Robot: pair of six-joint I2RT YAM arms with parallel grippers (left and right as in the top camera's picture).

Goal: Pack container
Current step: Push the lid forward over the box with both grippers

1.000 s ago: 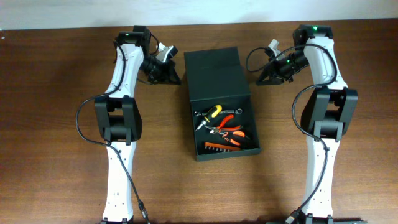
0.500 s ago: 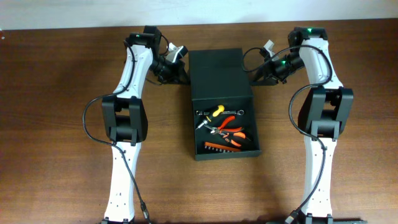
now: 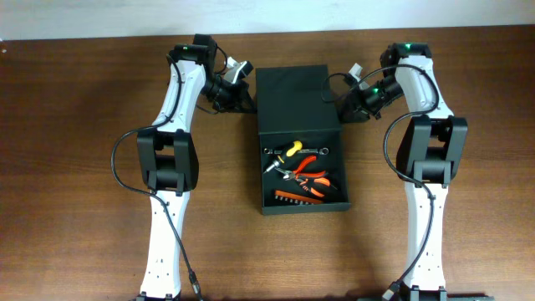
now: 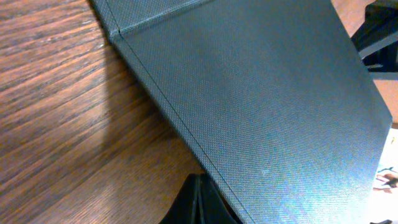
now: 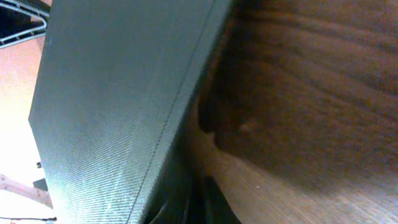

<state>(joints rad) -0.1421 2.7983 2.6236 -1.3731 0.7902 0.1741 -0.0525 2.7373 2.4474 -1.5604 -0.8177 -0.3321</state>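
The dark green-black container stands open in the middle of the table. Its flap lid lies back behind it. Inside lie a yellow-handled screwdriver, red pliers, orange cutters and an orange bit set. My left gripper is shut, its tips at the lid's left edge, just under it. My right gripper is shut, its tips at the lid's right edge, partly in the lid's shadow.
Brown wooden table all round the container. The white wall edge runs along the back. Both arms stretch back along the container's sides, cables looping beside them.
Both grippers have moved inward to the lid's side edges. The container has shifted slightly to the right.
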